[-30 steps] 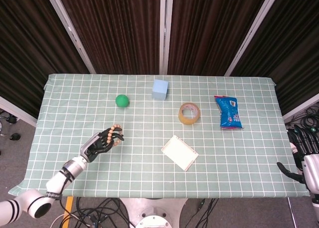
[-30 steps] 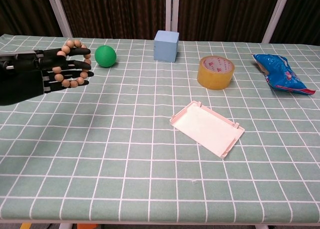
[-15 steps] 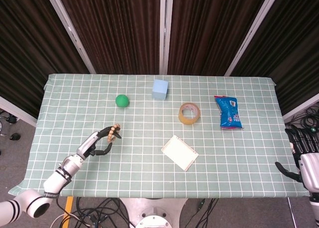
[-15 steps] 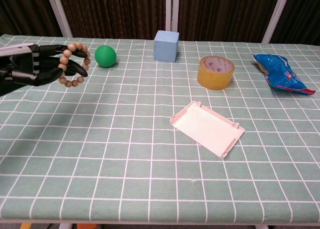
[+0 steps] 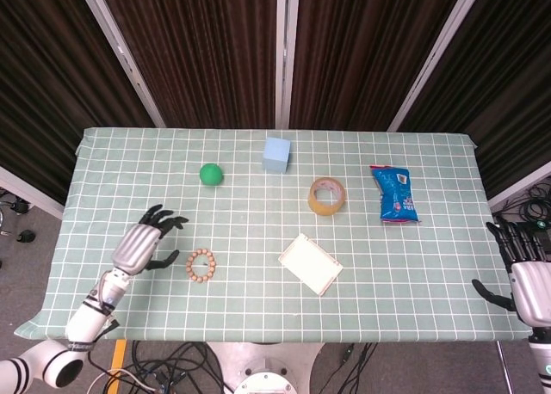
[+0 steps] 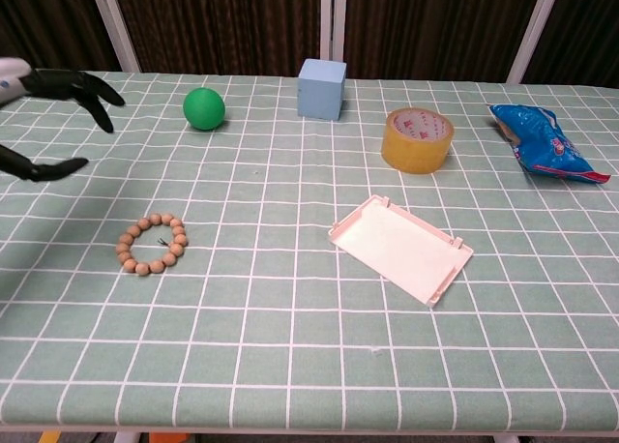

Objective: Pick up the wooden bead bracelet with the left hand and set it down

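Wooden bead bracelet point(image 5: 201, 265) flat on desk point(image 5: 430, 265), near front-left edge. Left hand point(image 5: 142, 246) just at its 9 o'clock, fingers spread, holding nothing. White tray point(image 5: 310, 263) at 3 o'clock, green ball point(image 5: 211, 174) at 12 o'clock, both well apart.

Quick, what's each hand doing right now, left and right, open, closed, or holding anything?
Left hand: open, fingers spread, holding nothing; the wooden bead bracelet lies on the table beside it.
Right hand: open, holding nothing, at the table's edge.
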Available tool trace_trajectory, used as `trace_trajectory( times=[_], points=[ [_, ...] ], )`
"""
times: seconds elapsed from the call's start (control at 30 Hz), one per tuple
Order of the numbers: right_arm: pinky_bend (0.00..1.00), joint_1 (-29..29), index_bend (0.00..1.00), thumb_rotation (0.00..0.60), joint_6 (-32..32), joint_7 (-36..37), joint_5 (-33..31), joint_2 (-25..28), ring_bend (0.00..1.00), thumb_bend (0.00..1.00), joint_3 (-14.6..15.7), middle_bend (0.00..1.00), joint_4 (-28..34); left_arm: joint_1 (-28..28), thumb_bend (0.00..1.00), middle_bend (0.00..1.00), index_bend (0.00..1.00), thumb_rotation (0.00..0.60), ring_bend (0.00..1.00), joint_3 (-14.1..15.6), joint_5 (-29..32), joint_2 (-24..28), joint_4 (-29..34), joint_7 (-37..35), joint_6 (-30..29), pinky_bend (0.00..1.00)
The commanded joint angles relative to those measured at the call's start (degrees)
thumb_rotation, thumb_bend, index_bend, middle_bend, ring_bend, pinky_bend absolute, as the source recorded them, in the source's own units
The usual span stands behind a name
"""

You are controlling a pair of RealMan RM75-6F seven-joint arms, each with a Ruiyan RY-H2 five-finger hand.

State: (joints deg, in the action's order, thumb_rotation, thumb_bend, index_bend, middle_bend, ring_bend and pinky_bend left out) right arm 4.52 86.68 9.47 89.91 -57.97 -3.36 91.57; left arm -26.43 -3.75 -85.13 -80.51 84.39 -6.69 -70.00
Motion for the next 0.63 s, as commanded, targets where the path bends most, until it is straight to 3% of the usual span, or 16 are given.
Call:
trace_trajectory(
  times=[0.03, 0.2, 0.4, 0.63],
  points=[
    [0.0, 0.4, 0.0, 0.6, -1.1, 2.0, -0.4, 0.3, 0.0, 0.09, 0.2, 0.0, -0.3, 5.3, 0.34, 0.3, 0.24, 0.6, 0.12, -2.7, 3.2, 2.3, 0.4, 0.2, -8.6, 0.09],
    [0.0, 1.1, 0.0, 0.6, -2.7, 3.9, -0.8, -0.1, 0.0, 0.1, 0.3, 0.01, -1.5, 10.3, 0.33, 0.35, 0.28, 0.6, 0.2, -3.9, 7.2, 4.2, -3.1, 0.9, -14.2, 0.12],
    [0.0, 1.0, 0.0, 0.6, -1.1, 4.0, 1.0, -1.5, 0.0, 0.1, 0.5, 0.01, -1.8, 17.1, 0.33, 0.37, 0.32, 0.6, 0.2, -0.1, 7.2, 8.0, -2.7, 6.2, -19.3, 0.11],
    [0.0, 1.4, 0.0, 0.6, -1.3, 1.3, 2.2, -2.7, 0.0, 0.1, 1.1, 0.01, -0.7, 23.2, 0.33, 0.37, 0.32, 0.6, 0.2, 3.7, 6.5, 9.6, 3.6, 10.6, -23.3, 0.1]
  ],
)
